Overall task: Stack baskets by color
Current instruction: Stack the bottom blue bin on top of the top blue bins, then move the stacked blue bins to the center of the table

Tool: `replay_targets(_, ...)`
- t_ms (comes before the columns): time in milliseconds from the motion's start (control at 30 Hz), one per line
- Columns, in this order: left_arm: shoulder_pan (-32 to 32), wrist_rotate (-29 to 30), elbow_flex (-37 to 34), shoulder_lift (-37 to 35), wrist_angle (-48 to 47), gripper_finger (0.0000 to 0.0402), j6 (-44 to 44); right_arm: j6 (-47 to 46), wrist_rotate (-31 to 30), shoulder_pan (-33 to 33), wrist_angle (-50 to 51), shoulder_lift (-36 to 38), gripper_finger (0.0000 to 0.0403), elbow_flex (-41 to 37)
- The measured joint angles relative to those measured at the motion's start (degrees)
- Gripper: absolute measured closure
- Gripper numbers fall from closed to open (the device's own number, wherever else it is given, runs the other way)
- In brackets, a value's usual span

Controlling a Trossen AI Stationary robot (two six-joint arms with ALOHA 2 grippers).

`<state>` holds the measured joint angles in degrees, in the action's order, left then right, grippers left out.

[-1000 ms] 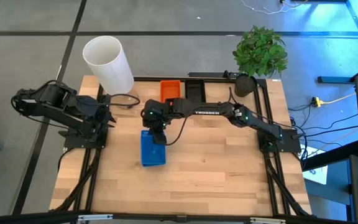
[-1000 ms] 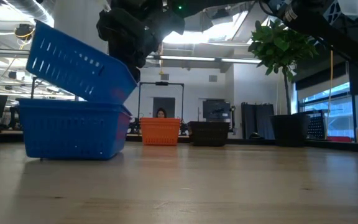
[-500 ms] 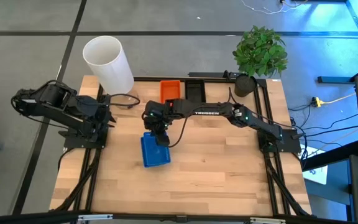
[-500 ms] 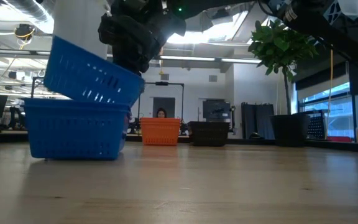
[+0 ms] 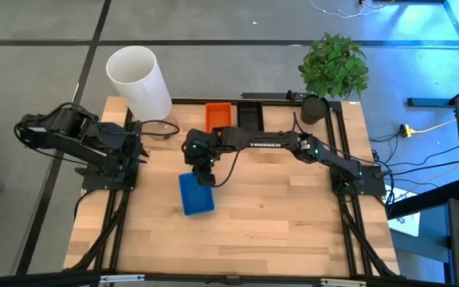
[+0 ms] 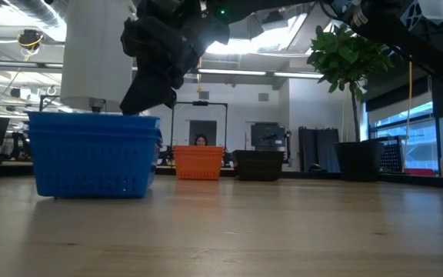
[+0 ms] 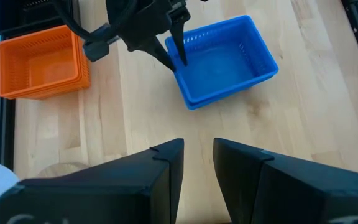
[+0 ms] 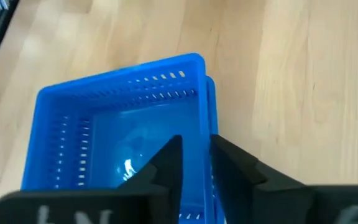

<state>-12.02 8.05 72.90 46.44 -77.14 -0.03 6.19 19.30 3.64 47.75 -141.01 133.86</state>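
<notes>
Two blue rectangular plastic mesh baskets (image 5: 196, 194) sit nested on the pale wooden plank desk (image 5: 277, 215); right gripper (image 5: 205, 177) straddles their rim, fingers parted; left gripper (image 7: 197, 158) released.

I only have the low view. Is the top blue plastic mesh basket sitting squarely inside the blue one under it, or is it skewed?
Observer: It is nested but slightly offset. The right wrist view looks down into the blue plastic mesh baskets, and a sliver of the lower rim shows along one wall.
Operator: Is the right gripper clamping that wall?
Observer: It doesn't look like it. The right gripper has one finger inside the wall and one outside, and the two stand apart.
Operator: And where is the left arm?
Observer: From above it waits at the table's left edge. Its own camera shows the left gripper open and facing the blue baskets.
</notes>
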Motion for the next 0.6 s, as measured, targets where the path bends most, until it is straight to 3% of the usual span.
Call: replay_targets(600,0.0,0.0,0.0,0.0,-0.5,0.0324,0.1,-4.6,0.4,-0.1,-1.4,3.0,0.0312,1.1)
